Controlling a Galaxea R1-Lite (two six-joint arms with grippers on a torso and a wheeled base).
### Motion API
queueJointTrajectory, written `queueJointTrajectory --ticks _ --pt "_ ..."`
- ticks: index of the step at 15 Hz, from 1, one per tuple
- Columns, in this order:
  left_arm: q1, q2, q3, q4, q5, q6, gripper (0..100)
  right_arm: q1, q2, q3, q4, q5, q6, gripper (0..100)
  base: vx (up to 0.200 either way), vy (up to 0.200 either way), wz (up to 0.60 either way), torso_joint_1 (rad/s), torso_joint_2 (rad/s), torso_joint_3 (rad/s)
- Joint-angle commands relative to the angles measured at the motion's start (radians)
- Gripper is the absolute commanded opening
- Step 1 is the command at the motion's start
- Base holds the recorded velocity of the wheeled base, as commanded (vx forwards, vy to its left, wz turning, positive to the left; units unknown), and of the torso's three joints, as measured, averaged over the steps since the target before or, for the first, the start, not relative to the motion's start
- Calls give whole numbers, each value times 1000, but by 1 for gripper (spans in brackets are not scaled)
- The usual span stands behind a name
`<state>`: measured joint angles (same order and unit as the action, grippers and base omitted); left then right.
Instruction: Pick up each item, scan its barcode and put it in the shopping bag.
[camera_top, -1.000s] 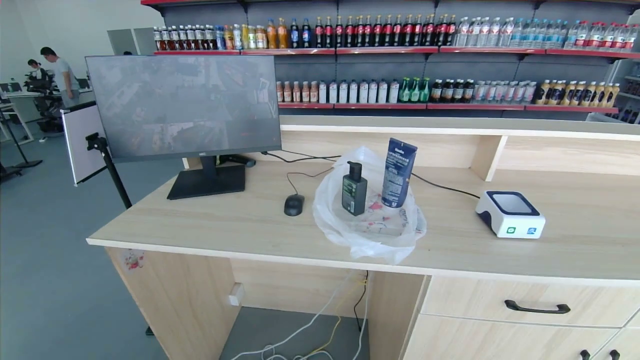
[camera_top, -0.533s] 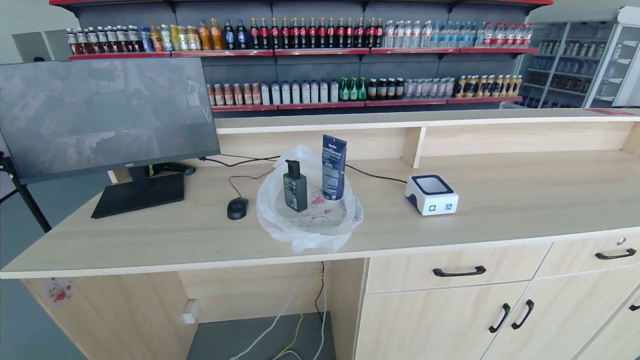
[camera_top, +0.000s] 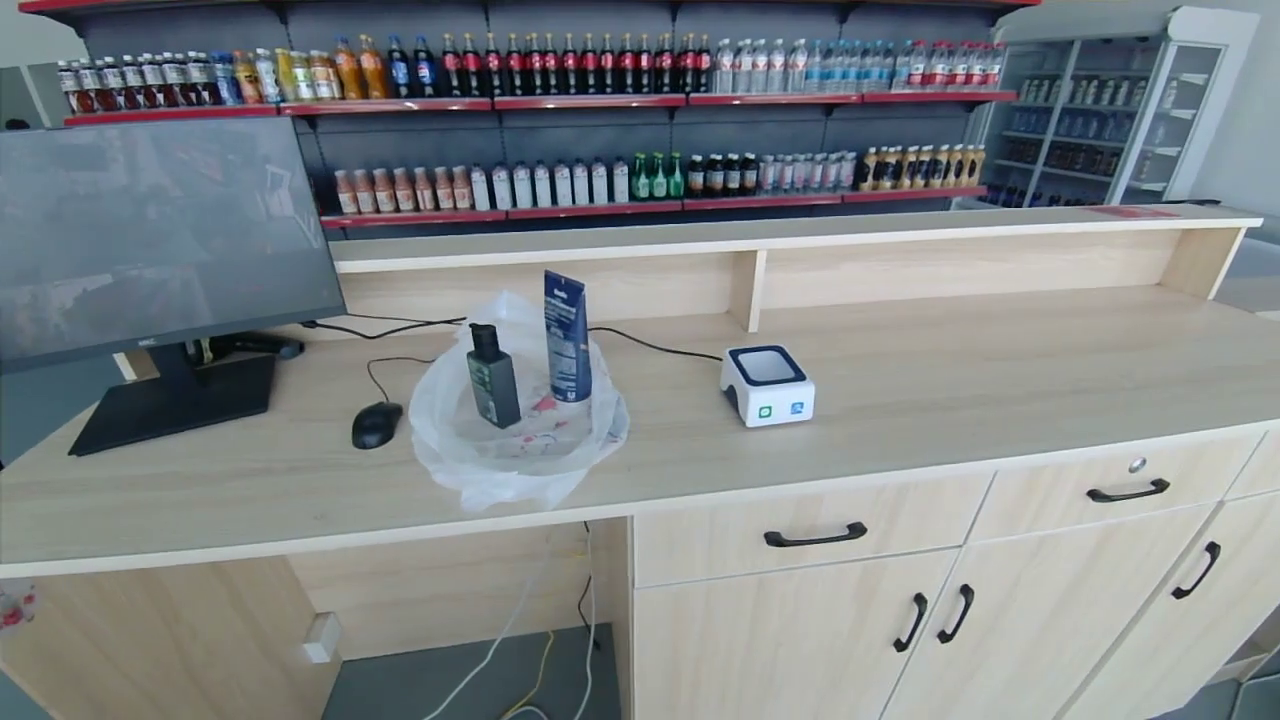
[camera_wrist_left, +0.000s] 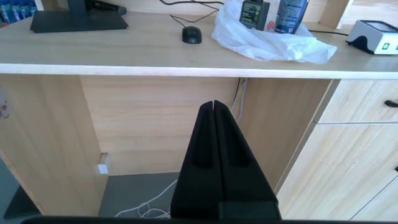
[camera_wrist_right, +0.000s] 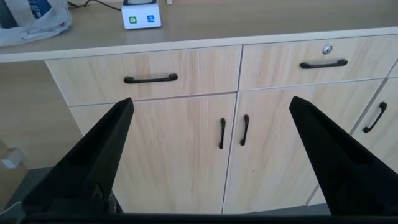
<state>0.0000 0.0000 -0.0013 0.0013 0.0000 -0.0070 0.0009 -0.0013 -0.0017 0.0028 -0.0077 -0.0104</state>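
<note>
Head camera panned right; items kept their places. My left gripper (camera_wrist_left: 214, 106) is closed and empty, my right gripper (camera_wrist_right: 211, 104) spread wide and empty, both below the counter (camera_top: 700, 492) edge. Bottle (camera_top: 493, 377) and tube (camera_top: 567, 338) stand in the shopping bag (camera_top: 500, 482). Scanner (camera_top: 767, 385) sits just right of it, and the counter runs on wide past that.

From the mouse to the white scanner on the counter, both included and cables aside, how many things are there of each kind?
Mouse: 1
Shopping bag: 1
Dark pump bottle: 1
Blue tube: 1
White scanner: 1
Total: 5
</note>
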Motion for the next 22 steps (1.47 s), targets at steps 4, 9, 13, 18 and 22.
queueJointTrajectory --ticks 4,9,13,18,22 --pt "0 0 0 0 0 -1 0 -1 1 0 0 2 -3 100 0 -200 0 2 0 2" --pt "0 0 0 0 0 -1 0 1 1 0 0 2 -5 100 0 -200 480 5 4 2" --pt "-2 0 0 0 0 -1 0 1 1 0 0 2 -2 100 0 -150 150 3 3 3" --pt "-2 0 0 0 0 -1 0 1 1 0 0 2 -5 100 0 0 0 0 0 0" --pt "0 0 0 0 0 -2 0 1 1 2 0 2 -3 100 0 0 0 0 0 0"
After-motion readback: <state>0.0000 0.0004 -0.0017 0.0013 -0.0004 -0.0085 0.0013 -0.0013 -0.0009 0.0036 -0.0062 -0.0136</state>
